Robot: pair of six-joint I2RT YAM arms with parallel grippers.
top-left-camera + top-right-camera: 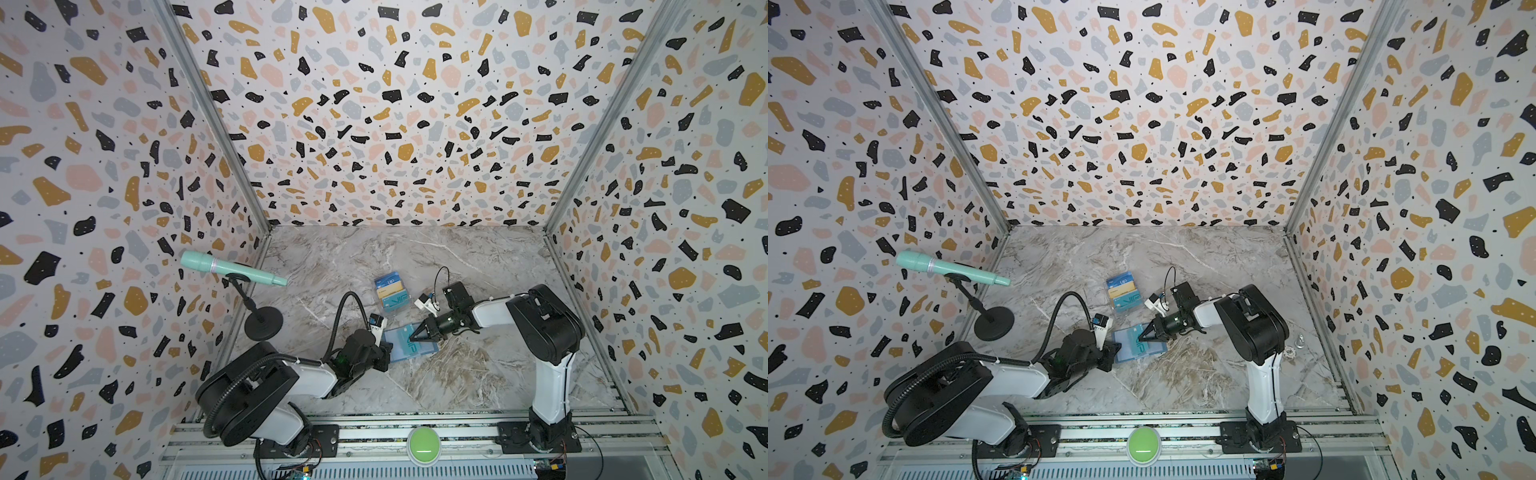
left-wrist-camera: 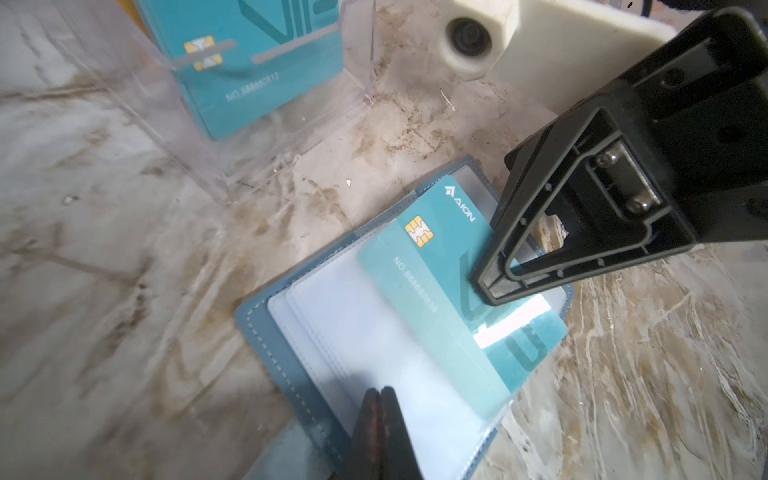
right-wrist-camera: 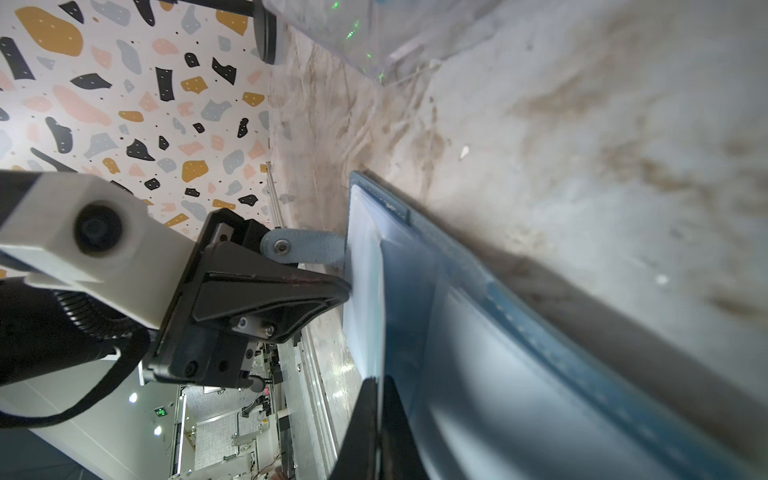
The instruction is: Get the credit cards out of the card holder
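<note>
Holder (image 1: 409, 345) open flat mid table (image 1: 478, 374), bare room at 5 o'clock. L tool (image 2: 380, 399) pinches sleeve edge; R tool (image 2: 492, 286) pinches teal card (image 2: 428, 266), arm low.

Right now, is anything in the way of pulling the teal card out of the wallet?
Nothing visible blocks it. The right gripper is shut on the teal card, which is partly out of its clear sleeve. The left gripper pins the card holder.

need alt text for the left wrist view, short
A dusty-blue leather-like card holder lies open on the marble table, a teal chip card partly out of its clear sleeve with the right gripper shut on its edge. The left gripper pins the sleeves; behind, a clear acrylic stand holds another teal card.
</note>
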